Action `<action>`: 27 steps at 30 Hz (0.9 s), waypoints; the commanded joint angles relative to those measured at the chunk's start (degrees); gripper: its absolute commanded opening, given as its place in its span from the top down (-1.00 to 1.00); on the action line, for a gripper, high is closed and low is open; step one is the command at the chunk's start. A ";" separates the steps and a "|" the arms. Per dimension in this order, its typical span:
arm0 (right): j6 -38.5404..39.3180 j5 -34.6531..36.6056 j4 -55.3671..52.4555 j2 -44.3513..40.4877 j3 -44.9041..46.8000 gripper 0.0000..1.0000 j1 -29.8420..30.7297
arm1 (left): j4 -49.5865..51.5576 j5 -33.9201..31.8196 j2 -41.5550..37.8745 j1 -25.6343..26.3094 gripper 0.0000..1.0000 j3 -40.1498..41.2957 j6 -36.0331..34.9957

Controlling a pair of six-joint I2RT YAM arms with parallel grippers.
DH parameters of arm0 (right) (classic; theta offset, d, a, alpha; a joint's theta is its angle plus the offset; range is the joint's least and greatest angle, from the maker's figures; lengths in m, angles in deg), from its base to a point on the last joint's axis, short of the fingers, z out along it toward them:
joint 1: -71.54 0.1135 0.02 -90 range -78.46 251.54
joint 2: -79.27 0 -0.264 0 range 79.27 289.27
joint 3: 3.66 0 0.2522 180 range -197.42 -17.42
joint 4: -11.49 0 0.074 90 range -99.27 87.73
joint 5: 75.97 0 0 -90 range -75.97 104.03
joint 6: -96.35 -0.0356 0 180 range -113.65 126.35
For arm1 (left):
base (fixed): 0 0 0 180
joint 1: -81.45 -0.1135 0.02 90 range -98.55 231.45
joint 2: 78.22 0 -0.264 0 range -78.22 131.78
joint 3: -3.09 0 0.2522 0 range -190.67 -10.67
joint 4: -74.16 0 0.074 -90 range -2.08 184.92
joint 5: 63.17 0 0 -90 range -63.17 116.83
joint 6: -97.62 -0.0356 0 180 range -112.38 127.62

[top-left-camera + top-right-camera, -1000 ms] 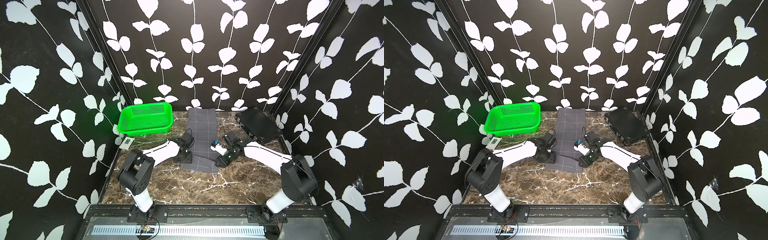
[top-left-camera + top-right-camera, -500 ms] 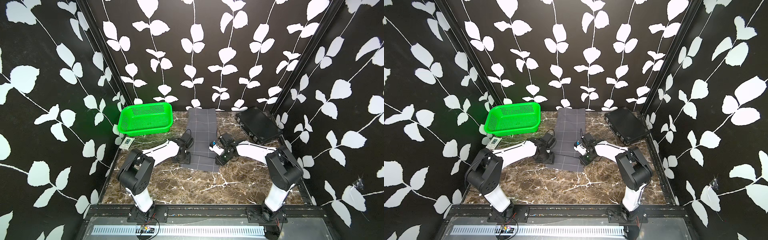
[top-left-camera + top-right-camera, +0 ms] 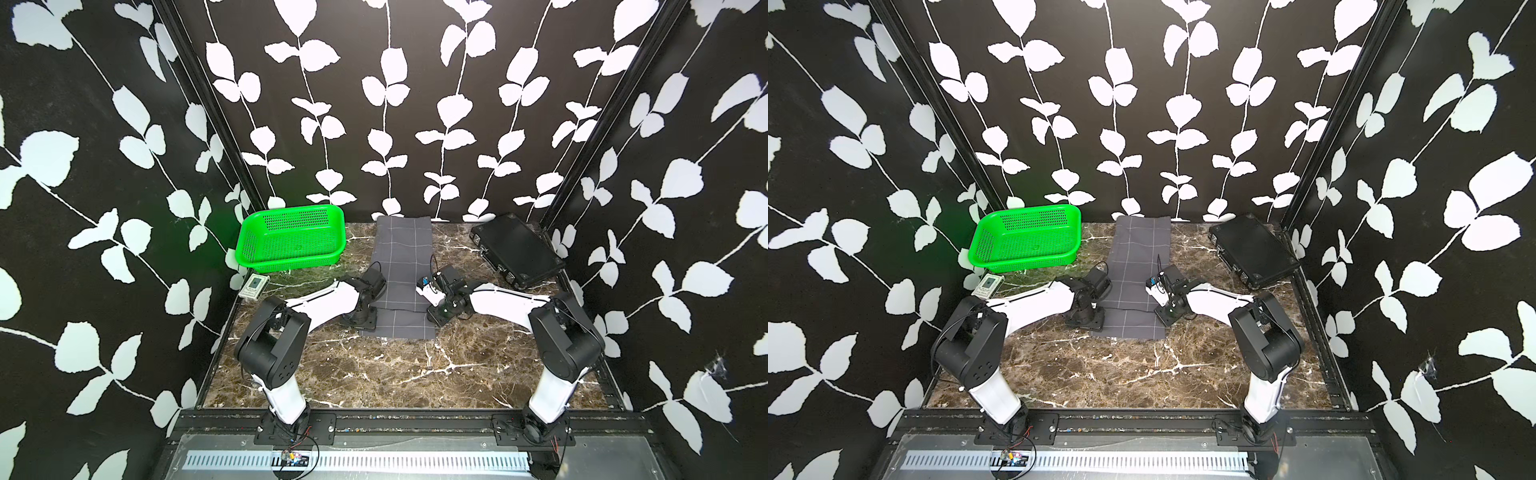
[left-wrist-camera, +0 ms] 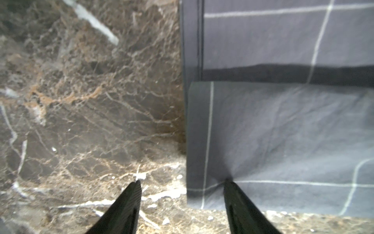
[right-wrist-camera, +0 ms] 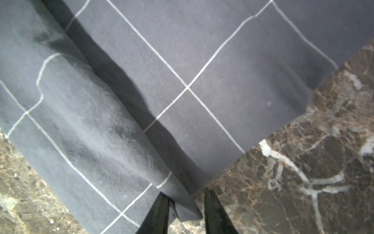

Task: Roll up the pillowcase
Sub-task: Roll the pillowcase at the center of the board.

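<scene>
The pillowcase (image 3: 401, 257) (image 3: 1140, 249), dark grey with a thin white grid, lies as a long strip from the back wall toward the front. Its near end is folded over onto itself. My left gripper (image 3: 360, 322) (image 4: 182, 182) is open at the fold's left edge. One fingertip (image 4: 228, 182) presses on the pillowcase (image 4: 283, 131), the other rests on the marble. My right gripper (image 3: 438, 318) (image 5: 185, 197) is at the right edge, shut on the end of the raised fold of the pillowcase (image 5: 222, 60).
A green perforated basket (image 3: 249, 245) stands at the back left, with a small white device (image 3: 254, 284) in front of it. A rigid black case (image 3: 515, 249) lies at the back right. The marble tabletop (image 3: 395, 374) stretches in front of the cloth.
The right arm's elbow has swung inward toward the middle, and its gripper has edged slightly back along the cloth's right edge. The left arm has hardly moved.
</scene>
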 commanded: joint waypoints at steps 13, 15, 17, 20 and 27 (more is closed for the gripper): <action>-2.08 1.21 0.18 -6.68 2.71 0.07 1.03 | -1.86 -7.31 -17.39 15.17 -0.45 7.19 50.00; -1.73 0.74 0.59 -8.75 3.62 -0.01 1.03 | -3.34 -10.45 -17.51 18.74 -0.45 8.50 62.52; -1.37 0.91 1.21 -10.27 4.71 -0.08 1.07 | -4.37 -12.32 -16.58 20.69 -0.43 8.70 71.10; -1.10 1.38 1.37 -13.57 6.11 -0.16 0.99 | -11.65 -12.41 -13.74 21.92 -0.45 10.43 78.54; -0.31 3.96 -0.12 -17.94 7.70 -0.29 0.86 | -21.61 -10.97 -6.85 22.69 -0.28 12.87 85.04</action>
